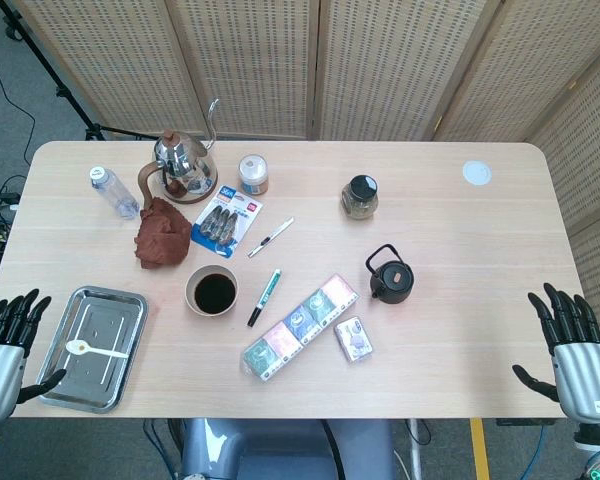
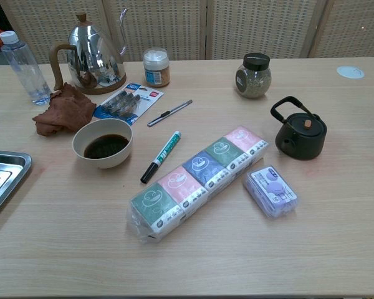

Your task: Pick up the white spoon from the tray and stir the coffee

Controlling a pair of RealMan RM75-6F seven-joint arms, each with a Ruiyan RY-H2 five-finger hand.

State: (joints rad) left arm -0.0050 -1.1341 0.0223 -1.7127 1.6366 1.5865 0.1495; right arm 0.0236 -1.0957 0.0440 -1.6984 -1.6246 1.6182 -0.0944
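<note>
Nothing has yet been taken up, so the task is judged to be at its very start: the reach for the spoon is still to be made. At the far left of the head view, the left hand (image 1: 5, 335) is seen just off the table edge, fingers spread and nothing held. Just beside it, the metal tray (image 1: 120, 305) is laid on the table, and the white spoon (image 1: 97, 349) is found inside it, flat on the tray floor, bowl toward the left and handle pointed right. The spoon is seen to be small, slim and plain white, likely light plastic or ceramic. Since it lies flat on smooth metal, a low, careful pinch on the handle is probably called for.

Near the tray's right side, the coffee cup (image 1: 212, 291) is set, pale-walled and filled with dark liquid; a short carry from tray to cup would be needed.

At the far right, the right hand (image 1: 572, 345) is held clear of the table edge, fingers apart and empty.
</note>
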